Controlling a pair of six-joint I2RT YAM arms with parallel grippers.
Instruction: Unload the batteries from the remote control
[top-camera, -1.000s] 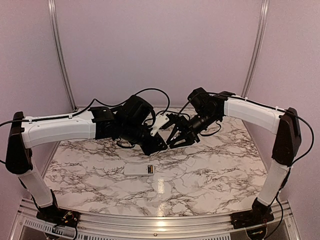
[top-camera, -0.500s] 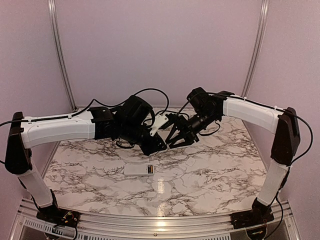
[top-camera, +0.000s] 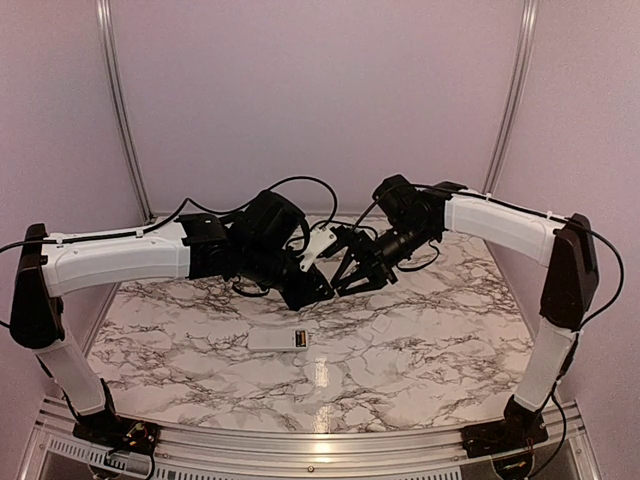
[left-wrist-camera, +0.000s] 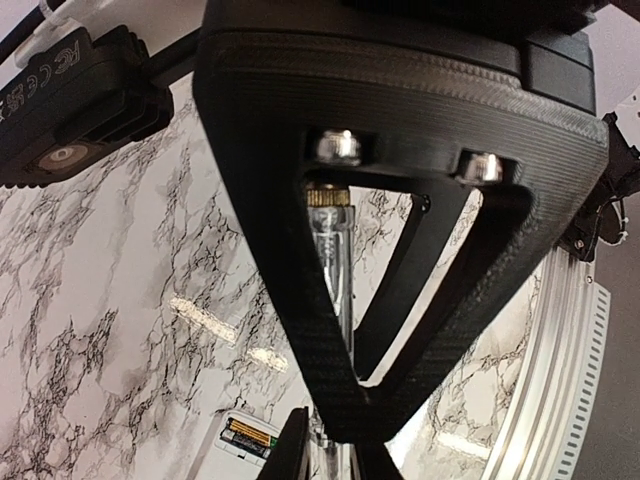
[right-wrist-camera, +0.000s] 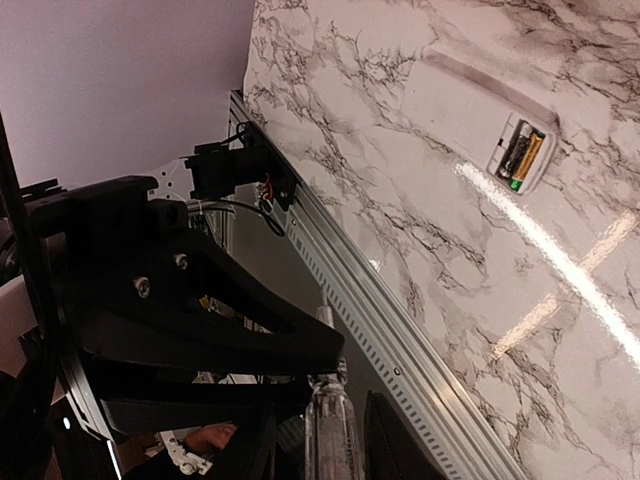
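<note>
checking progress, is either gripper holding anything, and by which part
cannot tell: a clear tube shows between left gripper and right gripper, the contact hidden

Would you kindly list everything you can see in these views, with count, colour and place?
remote control: one, white, flat on the table near its middle, compartment open upward.
batteries: two, dark and gold, side by side in that compartment.
tube: one, clear with a gold cap, raised above the table; what holds it is unclear.
table: one, white marble with grey veins.
rail: one, silver, along the table's near edge.
left gripper: one, black, raised above the table; jaw state unclear.
right gripper: one, black, facing the left one; jaw state unclear.
</note>
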